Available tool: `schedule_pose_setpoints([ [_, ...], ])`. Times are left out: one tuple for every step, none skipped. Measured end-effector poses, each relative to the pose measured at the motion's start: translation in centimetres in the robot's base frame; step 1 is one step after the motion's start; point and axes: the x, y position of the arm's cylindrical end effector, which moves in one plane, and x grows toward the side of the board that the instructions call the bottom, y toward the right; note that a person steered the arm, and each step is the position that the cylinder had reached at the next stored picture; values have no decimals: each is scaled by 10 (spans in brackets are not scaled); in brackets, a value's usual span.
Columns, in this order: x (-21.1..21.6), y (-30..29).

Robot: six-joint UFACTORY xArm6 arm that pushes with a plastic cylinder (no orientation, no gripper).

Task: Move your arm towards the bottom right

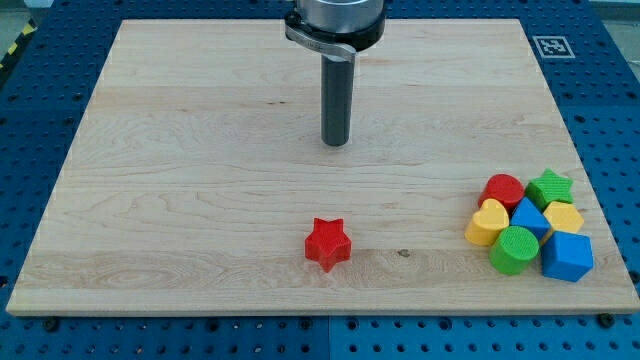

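My tip [336,143] rests on the wooden board [180,200], in the upper middle of the view. A red star block [328,243] lies alone below the tip, toward the view's bottom, well apart from it. A cluster of blocks sits at the view's bottom right, far from the tip: a red cylinder [503,189], a green star [550,187], a yellow heart [487,222], a blue triangle-like block [529,217], a yellow block [564,217], a green cylinder [514,249] and a blue block [567,256].
The board lies on a blue perforated table [610,80]. A black-and-white marker tag [551,45] sits at the board's top right corner. The arm's metal flange [334,20] hangs over the board's top edge.
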Motion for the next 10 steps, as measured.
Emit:
schedule_pose_setpoints([
  [-1,1],
  [-3,70],
  [4,151],
  [30,225],
  [40,250],
  [41,252],
  [49,258],
  [82,271],
  [127,295],
  [145,296],
])
